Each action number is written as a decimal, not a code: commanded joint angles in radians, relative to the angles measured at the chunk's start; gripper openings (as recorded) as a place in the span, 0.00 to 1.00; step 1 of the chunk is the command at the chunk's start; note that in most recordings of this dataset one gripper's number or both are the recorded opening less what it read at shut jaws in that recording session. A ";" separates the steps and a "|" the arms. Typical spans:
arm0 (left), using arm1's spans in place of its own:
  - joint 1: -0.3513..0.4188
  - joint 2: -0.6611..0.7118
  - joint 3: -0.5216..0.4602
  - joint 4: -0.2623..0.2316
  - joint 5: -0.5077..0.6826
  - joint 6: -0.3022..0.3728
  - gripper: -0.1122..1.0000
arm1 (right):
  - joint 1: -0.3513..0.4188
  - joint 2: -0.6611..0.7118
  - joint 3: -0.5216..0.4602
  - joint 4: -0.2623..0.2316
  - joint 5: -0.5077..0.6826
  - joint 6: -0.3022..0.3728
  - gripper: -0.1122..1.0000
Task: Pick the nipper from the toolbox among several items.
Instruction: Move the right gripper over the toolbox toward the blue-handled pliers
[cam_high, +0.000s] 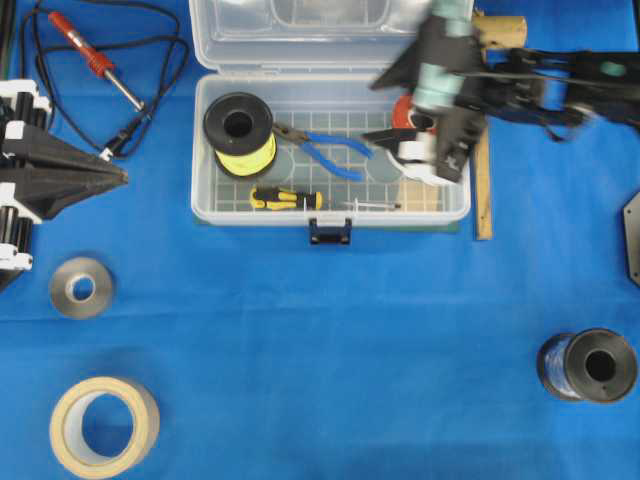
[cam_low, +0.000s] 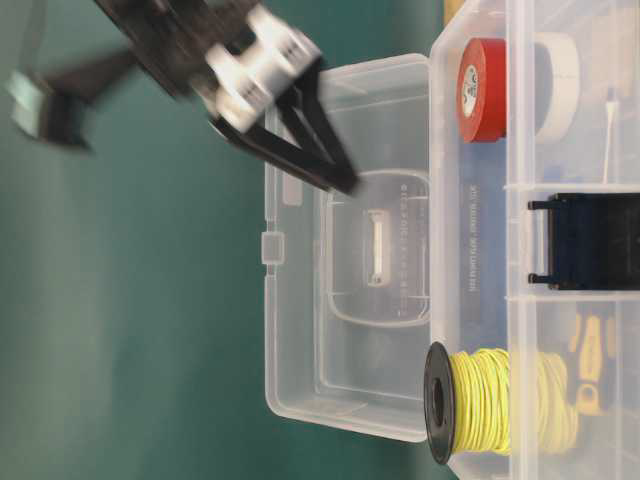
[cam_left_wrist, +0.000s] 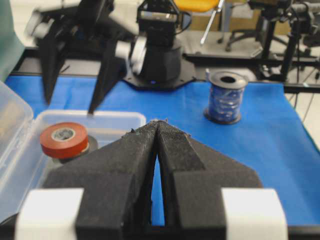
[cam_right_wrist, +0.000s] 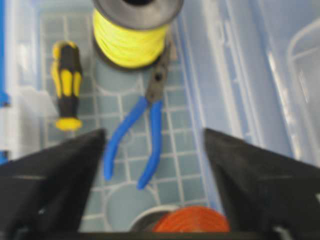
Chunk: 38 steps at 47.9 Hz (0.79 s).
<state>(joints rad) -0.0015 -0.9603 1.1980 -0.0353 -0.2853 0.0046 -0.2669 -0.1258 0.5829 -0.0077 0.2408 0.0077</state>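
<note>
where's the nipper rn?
In the overhead view the nipper lies flat in the middle of the open toolbox, between the yellow wire spool on its left and the red tape roll, above the screwdriver.

Clear glossy plastic toolbox (cam_high: 205, 150) — nipper (cam_high: 325, 150) with smooth blue handles, dark metal tips — on matt blue cloth (cam_high: 330, 340).

Right pincer (cam_high: 425, 140) hangs blurred with fingers spread wide; left pincer (cam_left_wrist: 158, 125) apparently pressed closed.

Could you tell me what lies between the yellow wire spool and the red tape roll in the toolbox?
The nipper, seen in the right wrist view, between spool and tape.
</note>
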 joint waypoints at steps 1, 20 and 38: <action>-0.002 0.008 -0.009 -0.002 -0.006 -0.002 0.10 | -0.018 0.084 -0.074 -0.009 0.012 -0.002 0.86; -0.002 0.009 0.005 -0.002 -0.006 -0.006 0.10 | -0.063 0.327 -0.173 -0.015 0.031 -0.014 0.80; -0.002 0.009 0.011 -0.002 -0.005 -0.006 0.10 | -0.061 0.433 -0.187 -0.015 0.029 -0.014 0.76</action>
<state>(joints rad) -0.0015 -0.9587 1.2195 -0.0353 -0.2853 -0.0015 -0.3175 0.3007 0.4065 -0.0245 0.2700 -0.0061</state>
